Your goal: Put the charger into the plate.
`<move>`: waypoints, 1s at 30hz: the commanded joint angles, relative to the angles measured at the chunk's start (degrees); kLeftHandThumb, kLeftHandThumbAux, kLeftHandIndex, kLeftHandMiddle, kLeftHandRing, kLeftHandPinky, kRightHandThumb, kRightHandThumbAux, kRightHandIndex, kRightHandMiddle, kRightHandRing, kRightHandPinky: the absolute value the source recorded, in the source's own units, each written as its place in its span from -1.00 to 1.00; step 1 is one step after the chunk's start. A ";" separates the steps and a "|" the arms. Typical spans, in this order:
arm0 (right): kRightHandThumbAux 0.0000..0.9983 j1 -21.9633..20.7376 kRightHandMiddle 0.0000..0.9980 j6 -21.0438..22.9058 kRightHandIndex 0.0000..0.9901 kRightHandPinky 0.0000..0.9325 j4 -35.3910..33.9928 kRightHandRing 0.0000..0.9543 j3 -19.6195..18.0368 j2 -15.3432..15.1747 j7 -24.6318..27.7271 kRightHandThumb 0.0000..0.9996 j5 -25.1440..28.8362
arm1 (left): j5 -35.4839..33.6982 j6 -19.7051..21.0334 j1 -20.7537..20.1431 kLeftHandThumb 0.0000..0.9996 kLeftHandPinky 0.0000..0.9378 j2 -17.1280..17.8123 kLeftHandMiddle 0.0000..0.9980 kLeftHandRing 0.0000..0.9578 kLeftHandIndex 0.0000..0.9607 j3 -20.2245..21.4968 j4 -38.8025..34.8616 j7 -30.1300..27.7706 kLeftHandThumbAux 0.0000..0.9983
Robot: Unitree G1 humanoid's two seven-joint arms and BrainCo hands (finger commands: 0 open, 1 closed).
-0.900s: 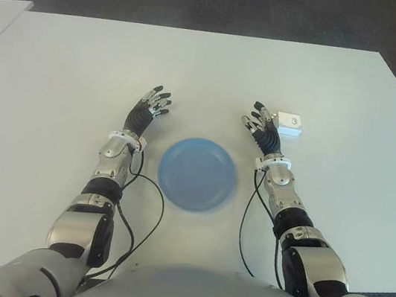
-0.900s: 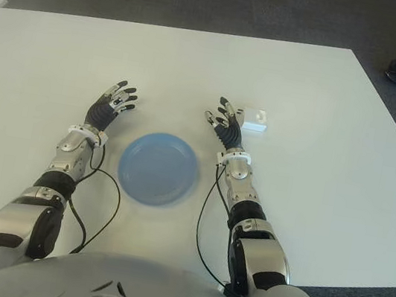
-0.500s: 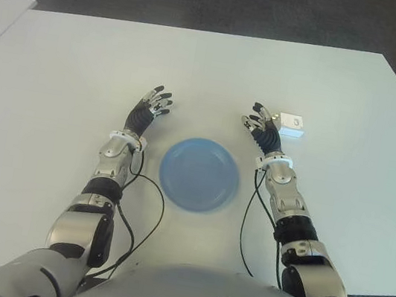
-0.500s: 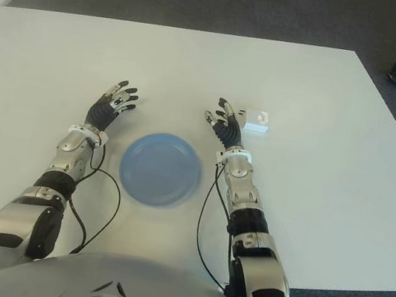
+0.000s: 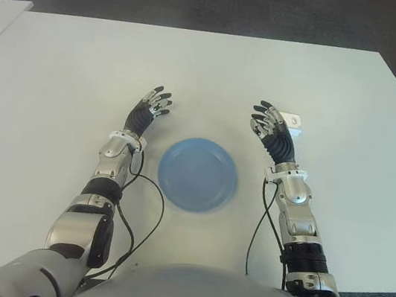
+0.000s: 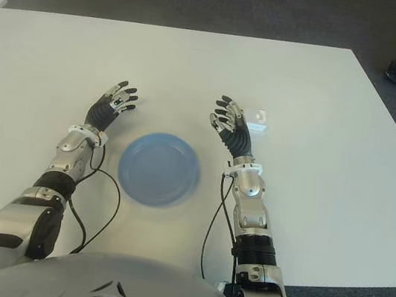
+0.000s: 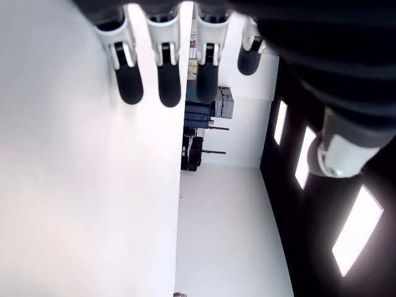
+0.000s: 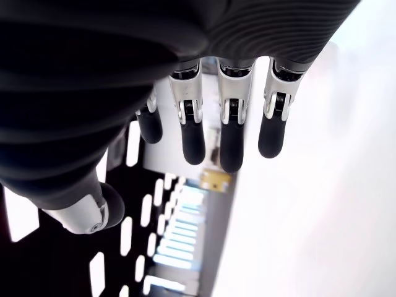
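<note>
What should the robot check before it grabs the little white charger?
1. Right hand open, holding nothing: ok.
2. Charger in sight on the table, just beyond and right of the right hand: ok.
3. Right hand lined up over the charger: not ok, it shows beside it.
4. Plate bare, room for the charger: ok.
5. Left hand open, clear to the plate's left: ok.
6. Right hand touching the charger: cannot tell.
</note>
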 commanded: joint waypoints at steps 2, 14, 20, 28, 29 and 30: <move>0.16 -0.05 -0.57 -4.38 -0.77 -0.42 1.32 -0.51 -1.50 0.92 -2.37 0.17 0.05 | 0.21 1.57 1.14 -1.00 -0.57 0.10 -0.67 -0.63 -0.91 -0.24 1.17 -0.72 -0.02; 0.19 -4.57 -0.69 -13.26 -0.86 -0.46 14.86 -0.60 -4.75 -0.59 -14.70 0.07 -6.80 | 0.63 0.80 0.66 -1.00 -0.58 -0.20 -0.67 -0.63 -0.91 -0.44 2.71 -0.59 -0.02; 0.17 -7.61 -0.72 -14.37 -0.88 -0.44 20.09 -0.62 -4.83 -2.36 -19.77 0.08 -10.18 | 0.69 0.27 -0.19 -1.00 -0.57 -0.42 -0.68 -0.63 -0.90 -0.50 4.23 -0.58 -0.01; 0.05 -10.65 -0.76 -15.47 -0.92 -0.53 24.97 -0.66 -3.95 -5.24 -24.10 -0.03 -13.88 | 0.50 -0.06 -1.04 -1.00 -0.58 -0.42 -0.68 -0.64 -0.88 -0.33 5.82 -0.89 -0.02; 0.04 -10.83 -0.76 -15.63 -0.92 -0.53 25.32 -0.66 -3.87 -5.30 -24.30 -0.04 -13.91 | 0.50 -0.10 -1.14 -1.00 -0.58 -0.41 -0.68 -0.64 -0.88 -0.32 5.97 -0.88 -0.02; 0.04 -11.60 -0.76 -15.22 -0.92 -0.54 26.45 -0.66 -3.69 -6.03 -24.96 -0.04 -14.70 | 0.52 -0.18 -1.23 -1.00 -0.58 -0.43 -0.68 -0.64 -0.88 -0.34 6.19 -0.95 -0.02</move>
